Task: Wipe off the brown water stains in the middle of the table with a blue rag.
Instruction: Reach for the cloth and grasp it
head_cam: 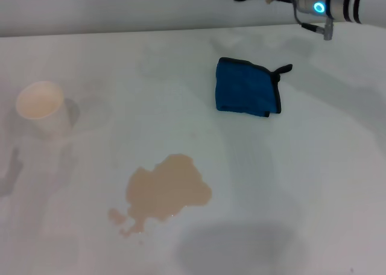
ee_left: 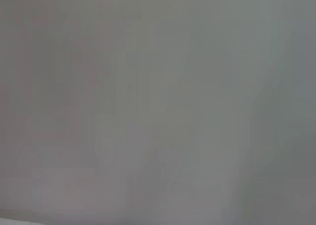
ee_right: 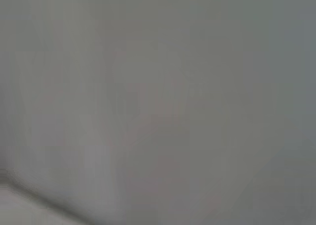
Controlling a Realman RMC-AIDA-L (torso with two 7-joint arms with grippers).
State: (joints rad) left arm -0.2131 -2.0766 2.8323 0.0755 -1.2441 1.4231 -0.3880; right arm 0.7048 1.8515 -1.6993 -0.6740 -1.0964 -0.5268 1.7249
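The big white table (head_cam: 313, 184) holds everything, and the right arm (head_cam: 338, 0) reaches in high over its far right edge, but I cannot tell if its end effector is open or closed. The brown water stains (head_cam: 166, 192) lie near the front middle. The blue rag (head_cam: 247, 88) sits folded farther back, well apart from them, and a paper cup (head_cam: 41, 106) stands at the left.

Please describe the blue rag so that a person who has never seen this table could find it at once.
On the white table, look toward the far side, right of the middle, beyond the brown water stains. There the blue rag lies folded, apart from the stains. It is the only bright blue thing, with black trim and a short black loop at one corner, unlike the cream paper cup far to the left.
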